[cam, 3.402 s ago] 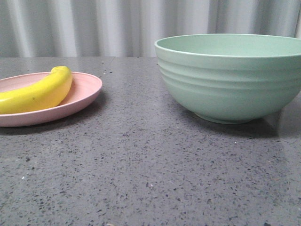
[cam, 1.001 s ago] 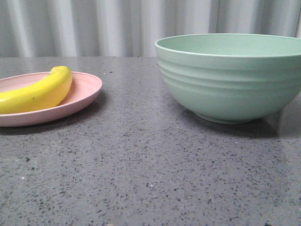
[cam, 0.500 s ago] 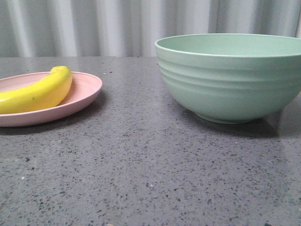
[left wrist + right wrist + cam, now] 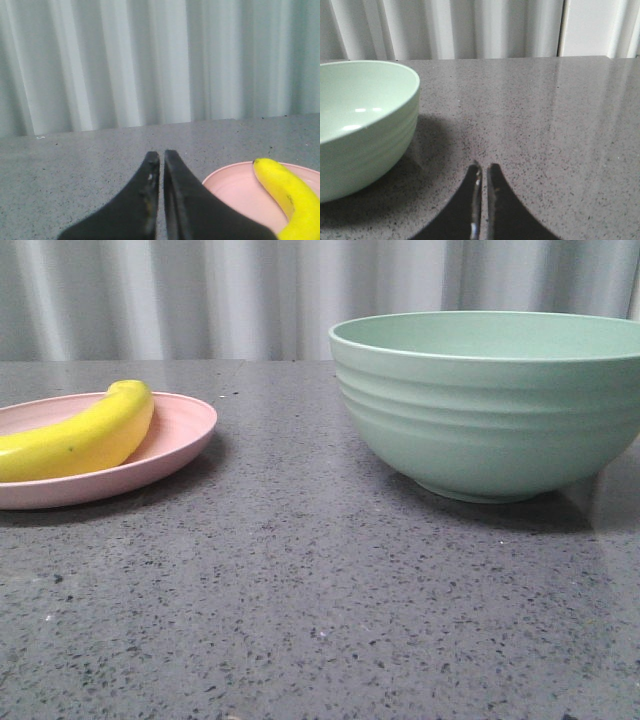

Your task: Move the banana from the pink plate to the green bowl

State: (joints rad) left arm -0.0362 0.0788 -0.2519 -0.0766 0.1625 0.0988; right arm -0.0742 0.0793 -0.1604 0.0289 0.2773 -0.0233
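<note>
The yellow banana (image 4: 85, 435) lies on the pink plate (image 4: 180, 435) at the left of the grey table. The large green bowl (image 4: 490, 410) stands at the right, empty as far as its inside shows. No gripper shows in the front view. In the left wrist view my left gripper (image 4: 162, 156) is shut and empty, low over the table beside the plate (image 4: 235, 192) and the banana (image 4: 287, 192). In the right wrist view my right gripper (image 4: 484, 169) is shut and empty, beside the bowl (image 4: 365, 125).
The table is speckled dark grey stone (image 4: 320, 610). A pale pleated curtain (image 4: 200, 300) hangs behind its far edge.
</note>
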